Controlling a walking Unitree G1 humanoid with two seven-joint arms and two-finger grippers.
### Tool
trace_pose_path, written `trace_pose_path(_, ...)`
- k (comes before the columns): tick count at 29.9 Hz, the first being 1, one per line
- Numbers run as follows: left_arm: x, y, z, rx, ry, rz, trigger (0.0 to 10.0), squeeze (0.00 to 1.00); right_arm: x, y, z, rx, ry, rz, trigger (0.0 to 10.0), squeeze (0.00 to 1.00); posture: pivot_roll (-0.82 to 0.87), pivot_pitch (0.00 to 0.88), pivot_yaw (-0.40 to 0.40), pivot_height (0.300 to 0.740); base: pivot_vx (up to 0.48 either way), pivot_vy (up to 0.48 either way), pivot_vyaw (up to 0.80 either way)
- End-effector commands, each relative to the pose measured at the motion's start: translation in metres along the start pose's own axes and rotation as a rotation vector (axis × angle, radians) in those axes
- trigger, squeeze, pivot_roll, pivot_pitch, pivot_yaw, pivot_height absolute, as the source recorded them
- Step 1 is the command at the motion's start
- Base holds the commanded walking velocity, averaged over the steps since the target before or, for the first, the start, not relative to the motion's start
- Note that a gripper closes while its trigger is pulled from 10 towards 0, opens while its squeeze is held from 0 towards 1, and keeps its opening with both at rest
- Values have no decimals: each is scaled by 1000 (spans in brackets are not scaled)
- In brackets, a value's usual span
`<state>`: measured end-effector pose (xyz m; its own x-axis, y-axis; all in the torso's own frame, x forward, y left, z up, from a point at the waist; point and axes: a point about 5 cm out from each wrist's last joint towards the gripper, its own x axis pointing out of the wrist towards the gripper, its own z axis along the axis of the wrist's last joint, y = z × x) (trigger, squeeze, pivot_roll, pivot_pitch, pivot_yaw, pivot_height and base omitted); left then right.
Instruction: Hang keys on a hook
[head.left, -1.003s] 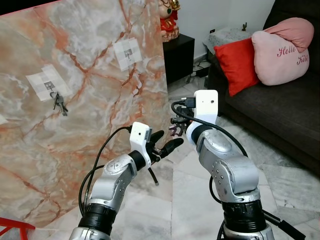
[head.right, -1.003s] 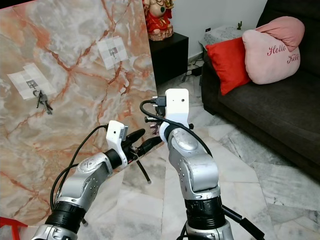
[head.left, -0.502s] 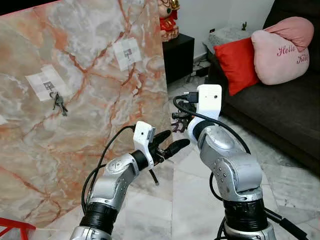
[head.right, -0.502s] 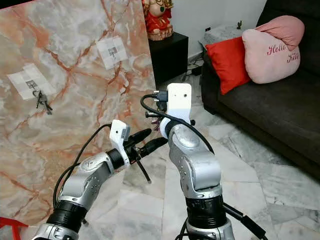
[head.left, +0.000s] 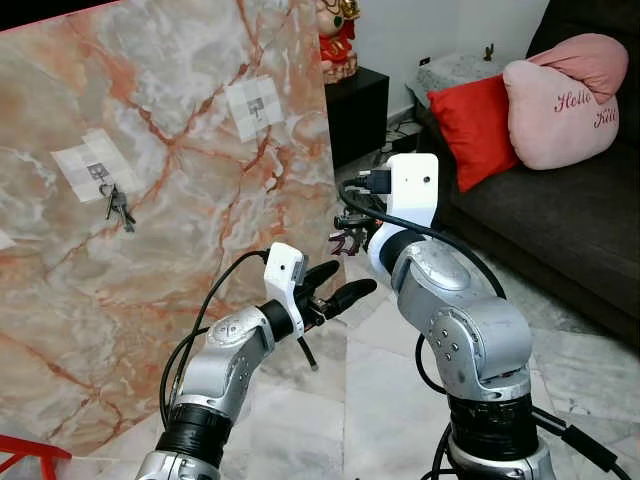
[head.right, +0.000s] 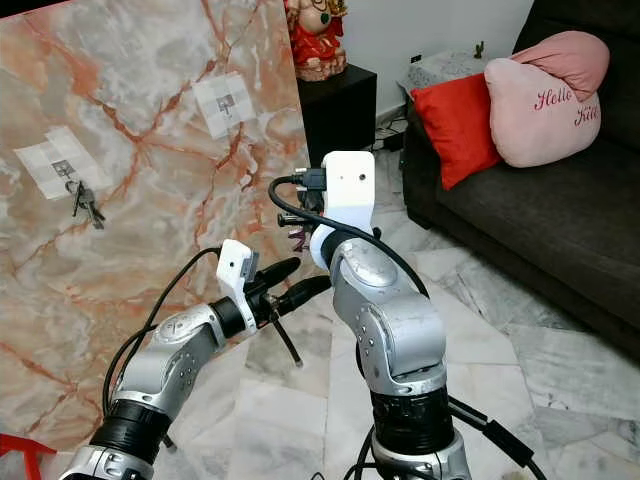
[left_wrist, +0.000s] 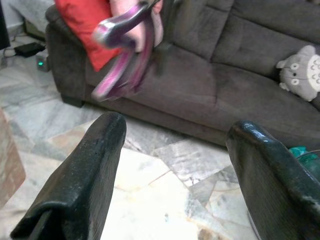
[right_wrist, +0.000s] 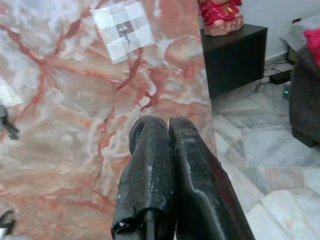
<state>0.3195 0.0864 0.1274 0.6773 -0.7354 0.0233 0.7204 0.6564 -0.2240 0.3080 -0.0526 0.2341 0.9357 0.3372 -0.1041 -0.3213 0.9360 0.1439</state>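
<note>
The right pincer (head.left: 345, 240), shut on purple keys (left_wrist: 122, 55), faced the far hook (right_wrist: 124, 33); a loose pinch might drop them. The left pincer (head.left: 338, 285) gaped empty.

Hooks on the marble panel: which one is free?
The upper right hook, nearer the statue; the left hook already carries keys.
</note>
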Motion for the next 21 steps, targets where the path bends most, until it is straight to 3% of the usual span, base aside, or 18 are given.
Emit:
trace_pose_path(1,0,5,4,28,-9,35,10000,0,-3,29,19,30,-61,111,10000,0,19,31,82,740,0,0,0)
trace_pose_path(11,0,22,10,4,-66,176,10000,0,-8,37,22,37,-65,147,10000,0,15,32,81,740,0,0,0)
trace_pose_path(21,5,14,13,-28,-99,107,10000,0,-9,42,19,46,-50,165,10000,0,14,33,85,740,0,0,0)
